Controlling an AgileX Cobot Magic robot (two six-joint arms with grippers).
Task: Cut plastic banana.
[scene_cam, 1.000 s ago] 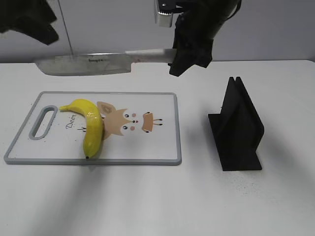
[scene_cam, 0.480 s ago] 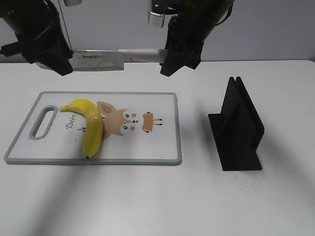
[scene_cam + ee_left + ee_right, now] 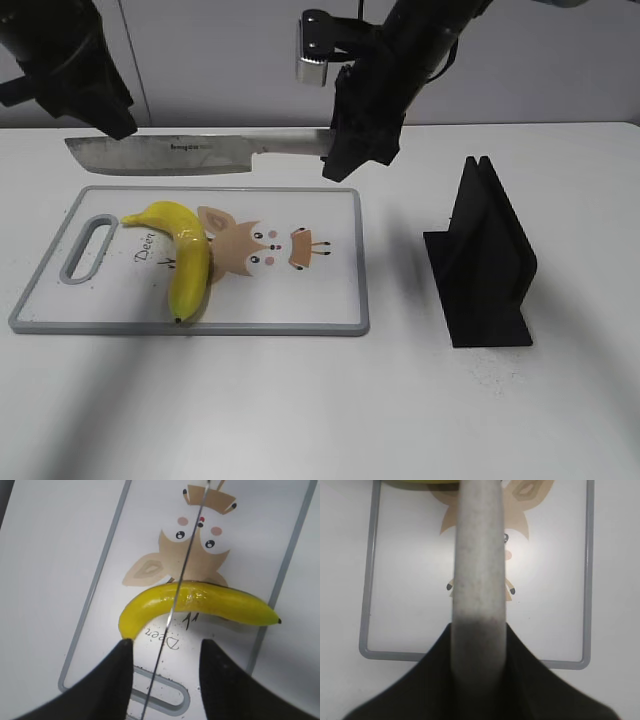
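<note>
The plastic banana (image 3: pixel 186 258) lies on the left half of the deer-print cutting board (image 3: pixel 300 325), stem toward the board's handle slot. My right gripper (image 3: pixel 352 152) is shut on the handle of a large knife (image 3: pixel 170 155) and holds it level above the board's far edge, blade pointing left. My left gripper (image 3: pixel 85 95) hangs above the blade tip. In the left wrist view its jaws (image 3: pixel 165 680) are open, with the thin blade (image 3: pixel 176 602) running between them over the banana (image 3: pixel 225 604). The right wrist view shows the pale handle (image 3: pixel 477 555) in the jaws (image 3: pixel 477 680).
A black slotted knife stand (image 3: pixel 485 260) stands on the white table to the right of the board. The board's grey rim (image 3: pixel 365 605) and handle slot (image 3: pixel 85 245) are on the left.
The knife has come down closer to the board. My left gripper has come down, from high above the blade to just above its tip.
</note>
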